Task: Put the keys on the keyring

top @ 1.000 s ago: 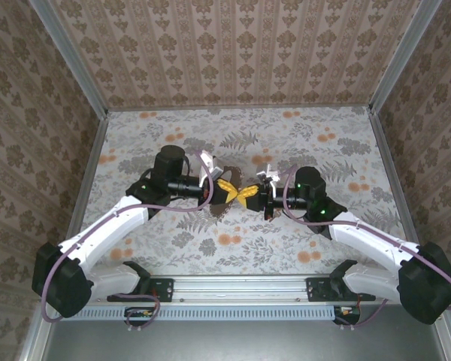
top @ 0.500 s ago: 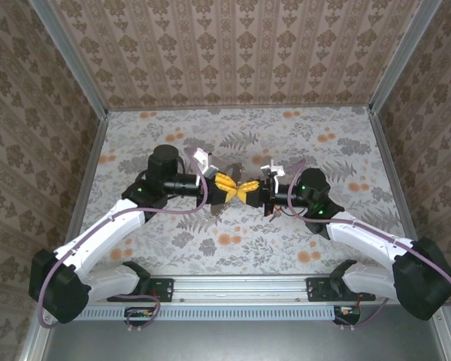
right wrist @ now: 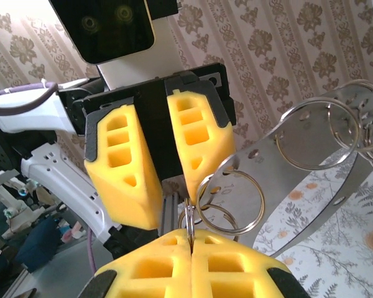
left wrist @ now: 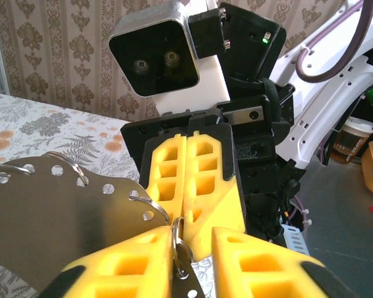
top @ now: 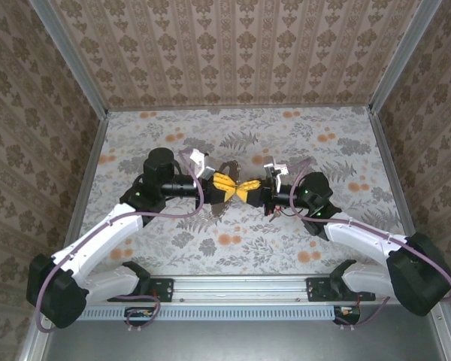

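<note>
Left gripper (left wrist: 180, 257) newly parted, right gripper (right wrist: 189, 248) clamping small ring (right wrist: 188, 218), indistinct from above

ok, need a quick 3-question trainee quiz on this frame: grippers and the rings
1. True or false: the right gripper is shut on a small split ring.
2. The other split rings hang from: A a perforated metal band, B a wooden peg, C a red cord.
3. Fill in: the left gripper's jaws stand ___.
Key: 1 true; 2 A; 3 open.

Left end effector (top: 225, 183) newly ajar
</note>
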